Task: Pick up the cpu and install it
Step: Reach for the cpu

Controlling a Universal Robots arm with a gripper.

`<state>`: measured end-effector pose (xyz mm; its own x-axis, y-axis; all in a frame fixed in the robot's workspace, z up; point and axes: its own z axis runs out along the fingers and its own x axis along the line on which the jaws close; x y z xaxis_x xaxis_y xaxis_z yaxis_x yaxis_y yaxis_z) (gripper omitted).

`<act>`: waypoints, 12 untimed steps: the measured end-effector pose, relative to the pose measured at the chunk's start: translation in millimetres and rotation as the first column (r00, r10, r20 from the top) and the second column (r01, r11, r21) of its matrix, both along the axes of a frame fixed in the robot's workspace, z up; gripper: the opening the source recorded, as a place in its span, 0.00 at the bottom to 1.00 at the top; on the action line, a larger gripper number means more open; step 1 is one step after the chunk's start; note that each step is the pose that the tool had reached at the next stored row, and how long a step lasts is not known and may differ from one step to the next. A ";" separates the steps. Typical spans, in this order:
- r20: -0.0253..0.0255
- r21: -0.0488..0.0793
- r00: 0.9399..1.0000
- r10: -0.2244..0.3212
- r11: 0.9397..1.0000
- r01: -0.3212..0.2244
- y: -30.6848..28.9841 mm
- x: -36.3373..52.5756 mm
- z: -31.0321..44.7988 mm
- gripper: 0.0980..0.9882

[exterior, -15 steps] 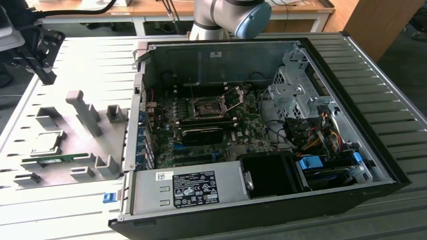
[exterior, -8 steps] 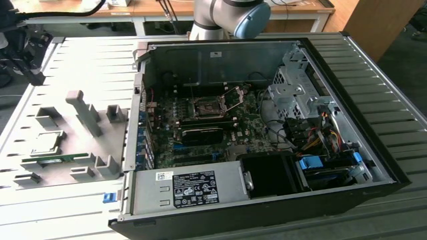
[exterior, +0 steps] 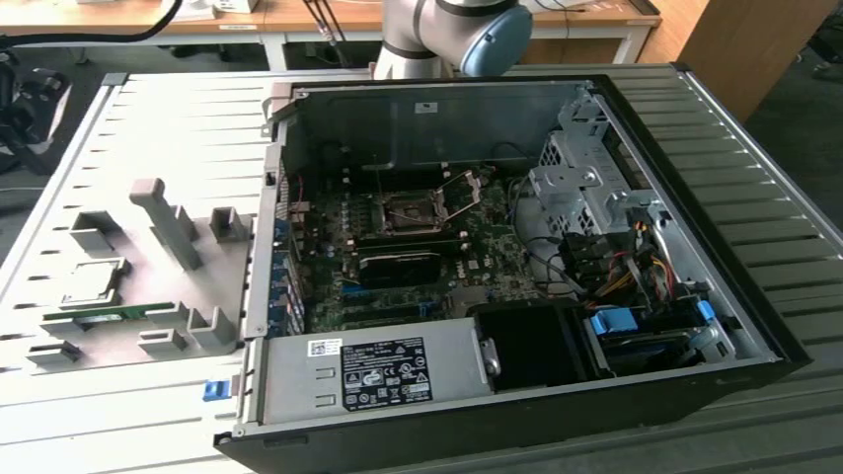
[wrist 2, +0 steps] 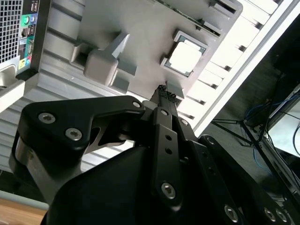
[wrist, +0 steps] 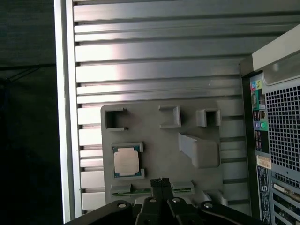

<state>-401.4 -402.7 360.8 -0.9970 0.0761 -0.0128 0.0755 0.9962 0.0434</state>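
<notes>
The cpu, a flat square chip with a silver-grey top, lies in a corner-bracket nest on the grey fixture plate, at the exterior view's left of the open computer case. Both wrist views show the cpu lying free. My gripper hangs well above the plate, beside the cpu rather than over it. Its black fingertips are pressed together with nothing between them. In the case, the black motherboard socket has its metal frame swung up.
A green memory stick lies in a slot on the plate near the cpu, partly behind my fingers. Grey upright holders stand on the plate. The case's rear panel borders the plate. The ribbed metal table surrounds everything.
</notes>
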 end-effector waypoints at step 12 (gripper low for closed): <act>0.000 0.000 1.000 0.000 1.000 0.000 0.0 -24.7 -2.7 0.01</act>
